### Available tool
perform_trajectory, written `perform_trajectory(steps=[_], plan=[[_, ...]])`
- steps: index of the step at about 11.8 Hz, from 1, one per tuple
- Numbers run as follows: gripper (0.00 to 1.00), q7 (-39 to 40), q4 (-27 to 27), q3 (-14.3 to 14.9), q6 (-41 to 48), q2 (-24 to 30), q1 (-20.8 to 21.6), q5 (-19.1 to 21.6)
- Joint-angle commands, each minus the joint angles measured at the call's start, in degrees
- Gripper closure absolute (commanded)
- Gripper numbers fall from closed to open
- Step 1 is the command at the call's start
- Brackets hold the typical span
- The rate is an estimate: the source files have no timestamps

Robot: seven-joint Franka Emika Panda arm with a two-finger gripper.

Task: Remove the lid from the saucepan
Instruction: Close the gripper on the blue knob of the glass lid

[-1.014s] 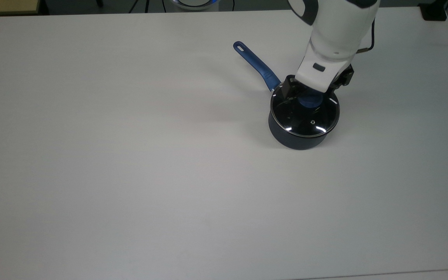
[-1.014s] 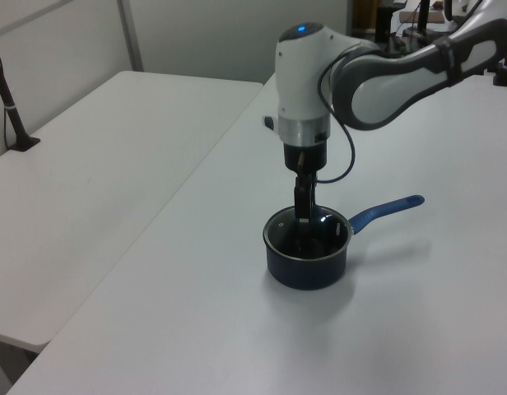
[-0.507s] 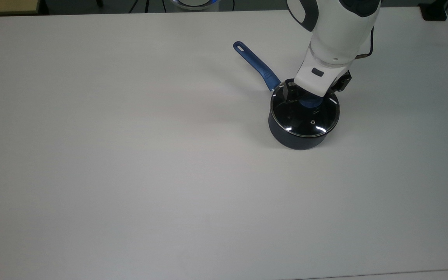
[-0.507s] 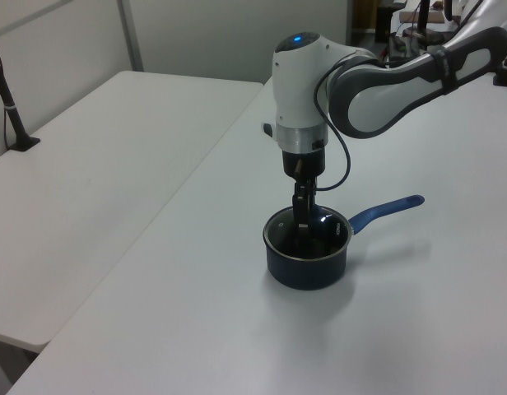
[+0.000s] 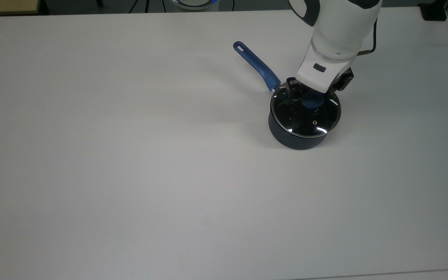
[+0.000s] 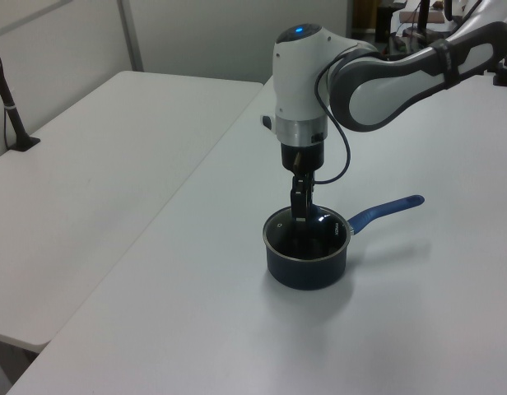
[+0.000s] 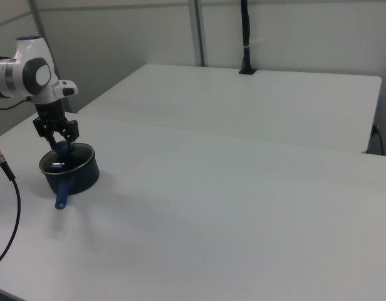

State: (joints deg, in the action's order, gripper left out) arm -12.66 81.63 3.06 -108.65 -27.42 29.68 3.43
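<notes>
Top view: the small round dark navy saucepan stands on the white table, toward the top view's right. Its long blue handle, with a hole at the end, extends toward the top view's upper left. The round clear glass lid, edged by a thin metal rim, is seated on the saucepan. A small vent hole is visible in the glass below the blue round centre knob.

The white Franka arm descends from the top view's upper right. Its two-finger gripper is positioned directly over the lid, with one dark finger on each side of the knob. Whether the fingers are pressed against the knob or stand slightly off it cannot be determined.

Left view: the gripper points straight down onto the lid; the saucepan handle runs toward the left view's right.

Right view: the gripper sits above the saucepan at the right view's left edge.
</notes>
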Motion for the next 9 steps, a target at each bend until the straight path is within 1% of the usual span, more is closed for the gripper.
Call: perform_trajectory(steps=[1,4,7,9], plan=[[0.47,-0.7,0.9,0.9,0.5,2.1,1.0,-1.1],[0.59,-0.5,0.9,0.8,0.5,2.3,1.0,-1.3],[0.62,0.0,0.7,0.9,2.4,3.3,1.0,-1.2],[0.63,0.3,-0.3,0.9,4.5,3.9,0.9,-0.9]])
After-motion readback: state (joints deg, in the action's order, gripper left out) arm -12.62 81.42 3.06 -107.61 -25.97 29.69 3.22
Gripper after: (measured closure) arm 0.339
